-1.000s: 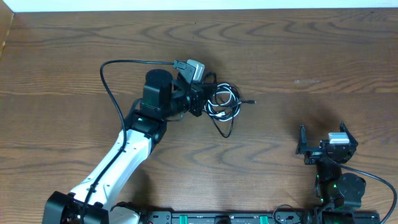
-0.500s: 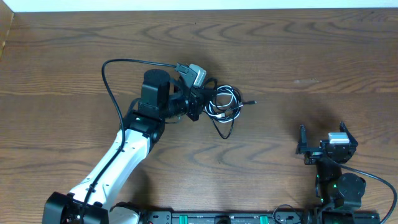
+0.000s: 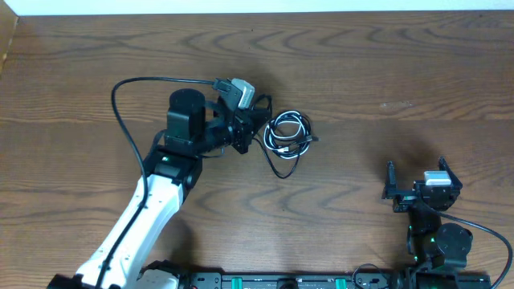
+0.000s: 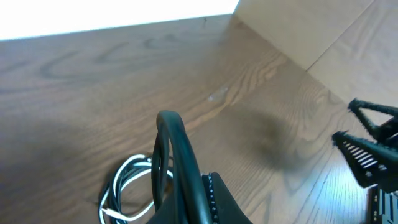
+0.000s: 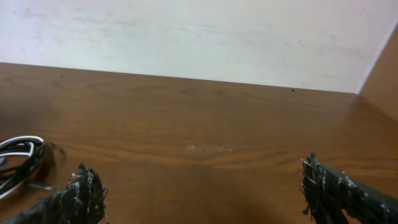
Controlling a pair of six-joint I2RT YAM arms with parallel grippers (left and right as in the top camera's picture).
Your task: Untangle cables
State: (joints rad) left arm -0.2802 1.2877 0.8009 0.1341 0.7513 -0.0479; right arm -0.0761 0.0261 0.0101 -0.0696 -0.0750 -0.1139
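The cables (image 3: 286, 137) lie in a small black-and-white tangle at the table's middle. My left gripper (image 3: 250, 128) is at the tangle's left edge, shut on a black cable. In the left wrist view that black cable (image 4: 176, 142) arches up out of the closed left gripper (image 4: 200, 194), and the white and black coils (image 4: 127, 185) lie on the wood just left of it. My right gripper (image 3: 418, 185) rests at the front right, far from the tangle, open and holding nothing. In the right wrist view, the right gripper (image 5: 208, 199) spans bare wood and the cables (image 5: 18, 163) show at the left edge.
A thick black wire (image 3: 120, 88) loops from the left arm's wrist camera (image 3: 241, 90) back to the arm. The wooden table (image 3: 385, 72) ends at a white strip along the far side. The arms' base rail (image 3: 281, 281) runs along the front edge.
My left gripper has drawn back to the left with the black cable in it, and the tangle has shifted slightly left and loosened. The right arm has not moved.
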